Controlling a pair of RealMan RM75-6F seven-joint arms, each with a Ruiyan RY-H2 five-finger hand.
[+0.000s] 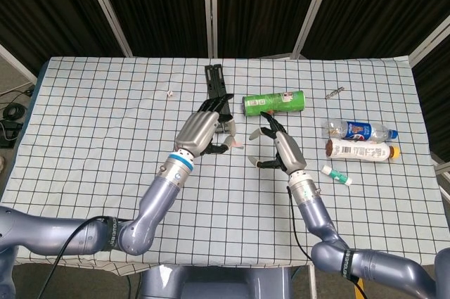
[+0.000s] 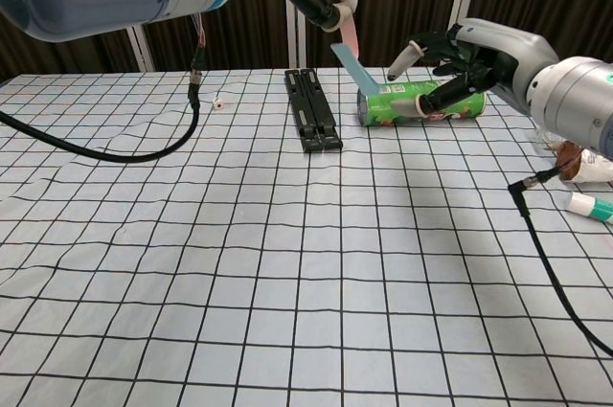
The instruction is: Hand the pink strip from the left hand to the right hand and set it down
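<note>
— What lies on the checked cloth (image 1: 84, 137)?

— A black folded stand (image 1: 217, 91) lies lengthwise near the far middle, with a green tube can (image 1: 274, 102) on its side just right of it.

— And toward the right edge?

— A clear bottle with a blue label (image 1: 358, 130), a white bottle with a brown band (image 1: 362, 150) beside it, and a small white-and-teal tube (image 1: 337, 175) nearer the front.
</note>
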